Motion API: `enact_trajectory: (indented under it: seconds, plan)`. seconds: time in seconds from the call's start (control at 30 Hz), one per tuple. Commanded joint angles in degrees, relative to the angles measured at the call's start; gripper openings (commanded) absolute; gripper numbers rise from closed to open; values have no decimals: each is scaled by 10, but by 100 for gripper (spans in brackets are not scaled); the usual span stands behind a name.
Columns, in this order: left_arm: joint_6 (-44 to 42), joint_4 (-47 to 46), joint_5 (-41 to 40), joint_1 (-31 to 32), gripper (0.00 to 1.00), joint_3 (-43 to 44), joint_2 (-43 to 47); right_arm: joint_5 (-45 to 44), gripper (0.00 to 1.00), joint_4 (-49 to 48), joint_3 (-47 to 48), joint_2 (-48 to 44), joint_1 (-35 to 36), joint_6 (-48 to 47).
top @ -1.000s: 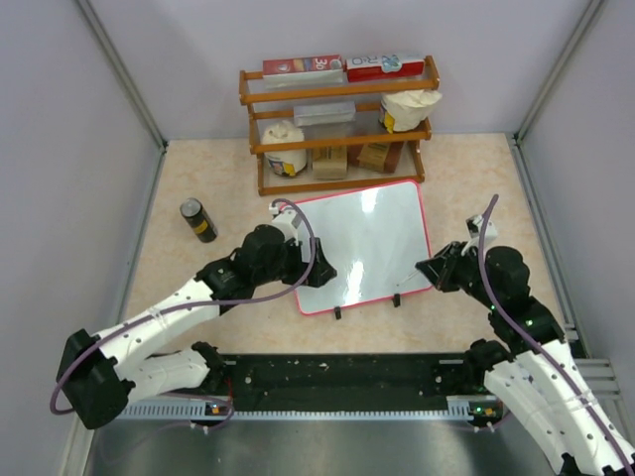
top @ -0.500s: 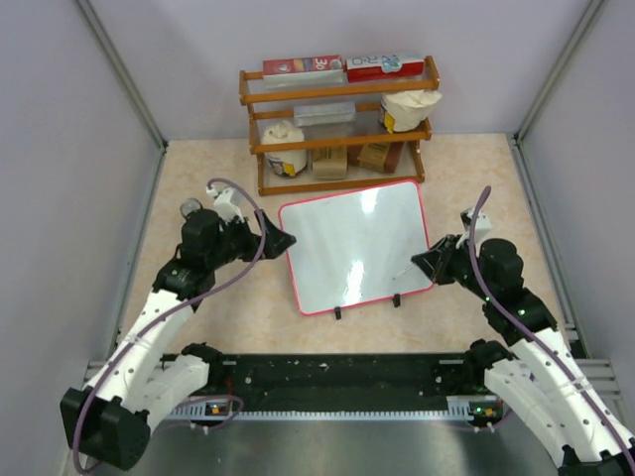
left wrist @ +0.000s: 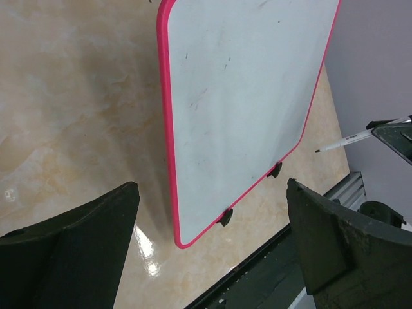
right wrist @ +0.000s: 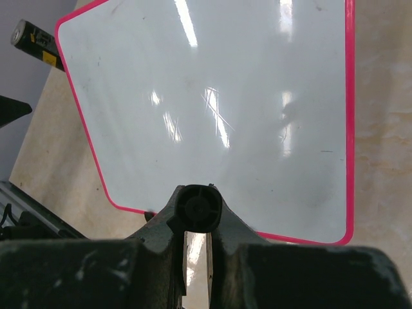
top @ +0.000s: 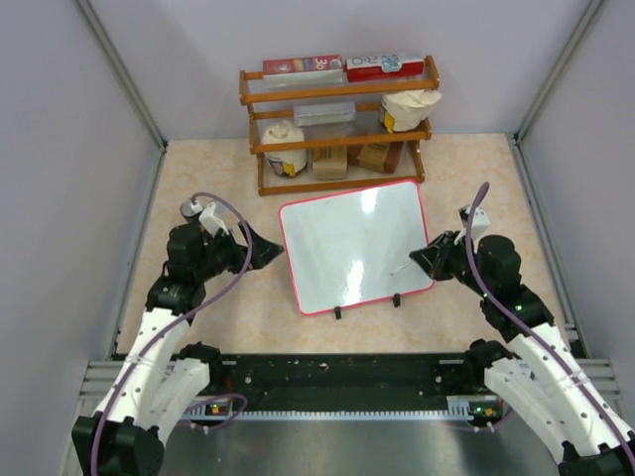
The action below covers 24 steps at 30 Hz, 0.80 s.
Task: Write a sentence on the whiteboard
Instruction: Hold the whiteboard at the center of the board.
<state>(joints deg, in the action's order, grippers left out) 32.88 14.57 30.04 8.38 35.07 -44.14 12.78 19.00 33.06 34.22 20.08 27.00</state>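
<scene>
whiteboard (top: 355, 248) lies flat on the table (top: 466, 169) at centre, its red frame complete, with two black tabs (top: 337, 313) on its 6 o'clock edge. the surface shows faint smudges and glare. left gripper (top: 260, 248) sits just off the board's 9 o'clock edge, apart from it, with fingers spread wide and nothing between them. right gripper (top: 425, 260) sits at the board's 4 o'clock, its fingers clamped on a thin marker (left wrist: 344, 140) whose tip points inward over the board; contact with the board cannot be told. wooden rack (top: 337, 119) stands at the board's 12 o'clock
</scene>
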Motion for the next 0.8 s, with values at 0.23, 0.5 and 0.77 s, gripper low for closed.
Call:
enact_trajectory:
  seconds: [0.23, 0.5, 0.77]
  plan:
    - [-21, -5, 11, -6, 99, -9, 26, 1, 0, -27, 25, -3, -4, -15]
    - [-24, -39, 22, -6, 96, -25, 5, -4, 0, -29, 37, 4, -4, -27]
    - [-30, -95, 34, -6, 94, -36, -23, 13, 0, -67, 45, 36, -3, -25]
